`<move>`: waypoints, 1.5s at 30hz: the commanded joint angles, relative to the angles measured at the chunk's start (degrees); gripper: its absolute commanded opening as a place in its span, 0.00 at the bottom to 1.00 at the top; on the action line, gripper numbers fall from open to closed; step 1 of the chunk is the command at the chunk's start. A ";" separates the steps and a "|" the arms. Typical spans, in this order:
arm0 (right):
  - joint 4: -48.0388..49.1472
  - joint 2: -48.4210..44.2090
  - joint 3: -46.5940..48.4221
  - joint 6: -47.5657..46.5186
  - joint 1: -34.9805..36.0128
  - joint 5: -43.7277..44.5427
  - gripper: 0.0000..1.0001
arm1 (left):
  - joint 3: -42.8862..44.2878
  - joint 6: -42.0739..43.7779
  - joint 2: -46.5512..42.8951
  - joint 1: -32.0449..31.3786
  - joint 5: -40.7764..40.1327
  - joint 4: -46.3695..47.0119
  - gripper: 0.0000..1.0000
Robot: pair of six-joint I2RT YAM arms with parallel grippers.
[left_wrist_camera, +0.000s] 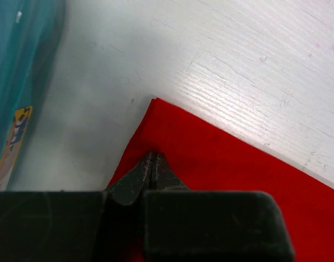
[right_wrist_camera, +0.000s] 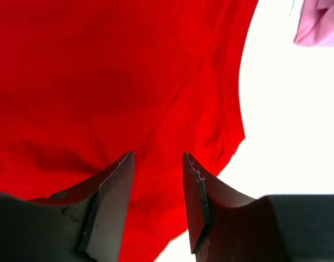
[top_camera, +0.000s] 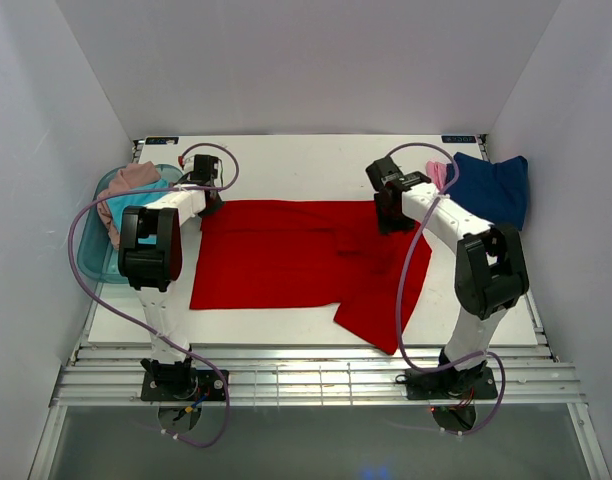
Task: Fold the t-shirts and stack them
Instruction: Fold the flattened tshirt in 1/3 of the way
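The red t-shirt lies spread flat across the middle of the table, with one part hanging toward the front right. My left gripper is at its back left corner. In the left wrist view the gripper is shut, its tips pressed on the red cloth just inside the corner. My right gripper is over the shirt's back right part. In the right wrist view it is open and empty above the red cloth. The navy blue t-shirt and the light pink one lie at the back right.
A translucent teal tub stands at the left edge and holds the pink-beige t-shirt and the turquoise one. The tub's wall shows in the left wrist view. The light pink cloth shows at the right wrist view's top corner.
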 commanded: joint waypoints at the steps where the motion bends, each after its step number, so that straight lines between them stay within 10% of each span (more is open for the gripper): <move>1: 7.26 2.31 1.86 -0.39 -5.05 -5.93 0.47 | 1.82 1.01 -5.34 0.07 -2.66 -1.15 0.09; 8: 12.73 8.89 6.52 -2.50 -8.92 -8.93 0.08 | 1.65 0.40 -4.47 0.07 -1.78 -1.06 0.09; 45: 9.31 27.53 21.99 -1.10 -17.45 -6.92 0.08 | 3.76 -1.71 3.35 1.21 -2.49 -3.70 0.05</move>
